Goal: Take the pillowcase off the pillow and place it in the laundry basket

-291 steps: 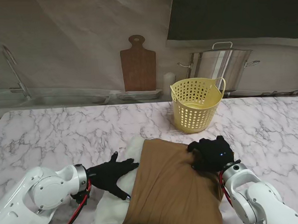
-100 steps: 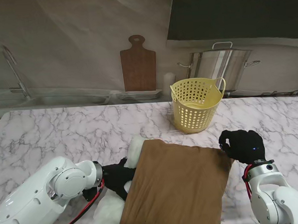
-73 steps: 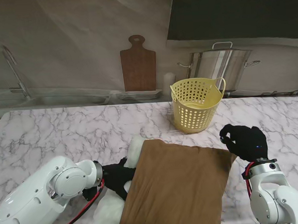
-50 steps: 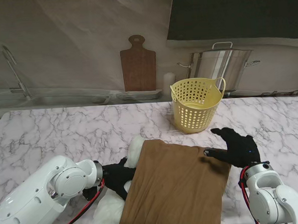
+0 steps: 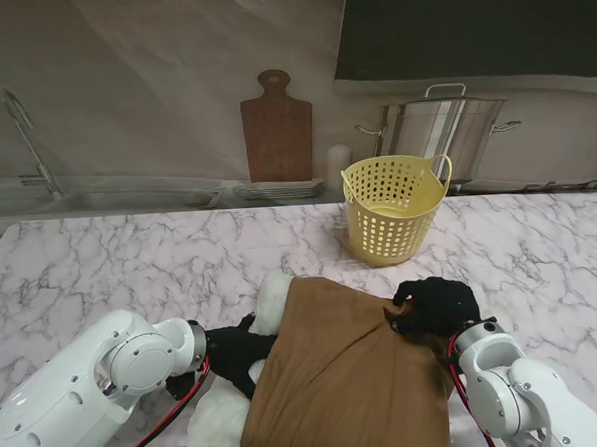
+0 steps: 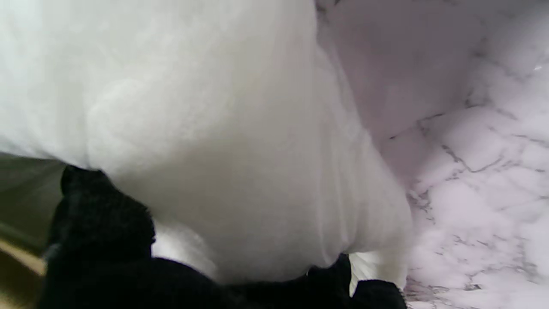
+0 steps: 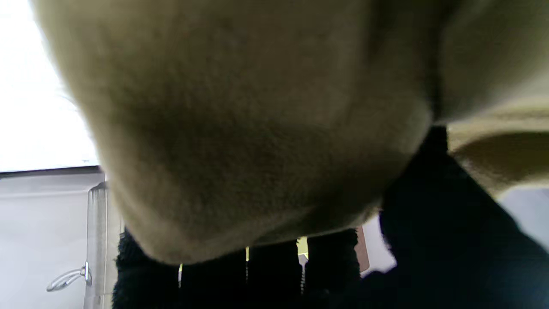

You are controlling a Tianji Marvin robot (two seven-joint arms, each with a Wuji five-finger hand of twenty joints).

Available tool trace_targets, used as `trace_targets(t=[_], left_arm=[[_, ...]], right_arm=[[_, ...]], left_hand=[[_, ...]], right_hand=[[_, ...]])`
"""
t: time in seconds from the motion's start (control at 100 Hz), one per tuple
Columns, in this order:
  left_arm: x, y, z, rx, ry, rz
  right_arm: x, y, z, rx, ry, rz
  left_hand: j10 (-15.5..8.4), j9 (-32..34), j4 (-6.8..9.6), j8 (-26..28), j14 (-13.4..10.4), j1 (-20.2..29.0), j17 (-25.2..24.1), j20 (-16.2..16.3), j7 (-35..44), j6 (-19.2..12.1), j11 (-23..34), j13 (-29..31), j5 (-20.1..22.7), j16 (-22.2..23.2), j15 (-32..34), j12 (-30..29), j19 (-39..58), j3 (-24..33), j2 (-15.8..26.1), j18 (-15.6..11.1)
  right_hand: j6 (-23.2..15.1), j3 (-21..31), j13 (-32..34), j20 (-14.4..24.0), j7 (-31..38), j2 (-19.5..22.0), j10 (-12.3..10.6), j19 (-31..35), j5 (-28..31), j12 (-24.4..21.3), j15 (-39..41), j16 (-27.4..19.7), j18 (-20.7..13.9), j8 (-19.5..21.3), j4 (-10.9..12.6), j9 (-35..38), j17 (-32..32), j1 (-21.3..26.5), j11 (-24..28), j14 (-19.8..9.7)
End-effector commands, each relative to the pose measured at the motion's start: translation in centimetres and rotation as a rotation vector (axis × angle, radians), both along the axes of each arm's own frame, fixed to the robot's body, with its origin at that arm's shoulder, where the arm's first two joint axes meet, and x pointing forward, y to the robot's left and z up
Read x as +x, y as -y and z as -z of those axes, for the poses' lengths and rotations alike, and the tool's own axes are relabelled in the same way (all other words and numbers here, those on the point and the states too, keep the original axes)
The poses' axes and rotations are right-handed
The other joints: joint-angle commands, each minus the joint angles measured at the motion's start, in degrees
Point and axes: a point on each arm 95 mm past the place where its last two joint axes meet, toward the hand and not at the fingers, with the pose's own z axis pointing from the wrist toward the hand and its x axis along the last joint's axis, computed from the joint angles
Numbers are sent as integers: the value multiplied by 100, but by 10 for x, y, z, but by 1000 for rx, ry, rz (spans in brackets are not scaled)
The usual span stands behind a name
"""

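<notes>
My right hand is clenched on the pillowcase corner at four o'clock, bunching brown cloth to drag it off; my left hand rests open against the bared white pillow at eight o'clock (an anchor, I judge); the laundry basket waits at one o'clock.

Left hand lies low with fingers open, right hand has its fingers bunched closed

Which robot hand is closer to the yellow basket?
The right hand. It grips the brown pillowcase at the corner just nearer to me than the basket. The left hand rests against the white pillow on the far left side, much farther from the basket.
</notes>
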Motion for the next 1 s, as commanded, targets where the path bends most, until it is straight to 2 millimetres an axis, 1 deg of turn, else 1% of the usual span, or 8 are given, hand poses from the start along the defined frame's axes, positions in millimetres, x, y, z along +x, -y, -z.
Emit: trace_targets(t=[0.0, 0.09, 0.15, 0.28, 0.54, 0.74, 0.93, 0.99], left_arm=[[-22, -25, 49, 121, -147, -26], [-22, -25, 49, 125, -148, -25], [-22, -25, 49, 128, -150, -24], [-22, -25, 50, 137, -159, -23], [-23, -26, 49, 155, -172, -28], [-23, -27, 49, 160, -182, -28], [-23, -28, 48, 163, -184, -31], [-23, -28, 48, 162, -183, -31]], right_arm=[[-4, 8, 2, -64, -7, 2], [-6, 16, -7, -109, 36, 5], [-8, 22, -14, -125, 60, 13], [-11, 32, -24, -157, 105, 25], [-11, 52, -27, -202, 156, 84], [-15, 62, -28, -196, 171, 121], [-23, 77, -36, -222, 211, 161], [-27, 78, -38, -211, 210, 170]], left_hand=[[101, 467, 147, 146, 43, 181, -47, -4, 562, 205, 774, 688, 301, 322, 938, 334, 9072, 153, 88, -66], [96, 468, 147, 146, 40, 184, -46, -4, 565, 207, 775, 686, 310, 323, 934, 333, 9069, 152, 72, -60], [97, 476, 148, 145, 40, 187, -43, -4, 567, 206, 777, 692, 314, 324, 934, 334, 9067, 153, 70, -60], [98, 471, 148, 143, 40, 183, -42, -6, 565, 211, 775, 688, 311, 324, 930, 332, 9057, 153, 68, -68], [110, 472, 147, 138, 45, 175, -41, -5, 562, 224, 773, 692, 306, 325, 927, 331, 9046, 153, 83, -63], [111, 480, 147, 137, 50, 174, -32, -2, 566, 220, 775, 707, 314, 328, 931, 332, 9042, 153, 86, -62], [108, 487, 146, 136, 43, 170, -28, 1, 568, 222, 775, 709, 322, 328, 928, 333, 9041, 151, 101, -66], [106, 480, 146, 134, 50, 165, -32, 1, 564, 210, 773, 709, 315, 329, 928, 332, 9038, 151, 112, -66]], right_hand=[[-354, 1765, 680, 72, 736, 591, 17, 263, 635, 1012, 1509, 470, -129, 623, 557, 617, 27, 1148, 1116, -840], [-425, 1880, 683, 49, 730, 751, 33, 254, 732, 1602, 1981, 549, -84, 1345, 507, 591, 14, 1183, 1212, -942], [-410, 1943, 683, 27, 828, 840, 43, 215, 747, 1884, 2165, 622, -25, 1689, 478, 571, 17, 1212, 1314, -985], [-411, 2013, 682, -43, 910, 904, 28, 130, 770, 2144, 2339, 753, -83, 2027, 471, 625, 173, 1227, 1379, -1110], [-436, 2031, 683, -110, 1058, 970, -19, 12, 727, 2274, 2368, 862, -175, 2258, 488, 628, 341, 1235, 1457, -1269], [-422, 2017, 682, -131, 1078, 979, -25, -56, 702, 2281, 2343, 896, -199, 2270, 481, 615, 384, 1243, 1469, -1290], [-451, 1996, 683, -150, 1080, 993, -48, -127, 690, 2267, 2311, 921, -216, 2259, 477, 612, 409, 1244, 1455, -1319], [-402, 1943, 673, -166, 1009, 983, -16, -207, 624, 2214, 2131, 876, -217, 2157, 450, 561, 352, 1252, 1377, -1214]])
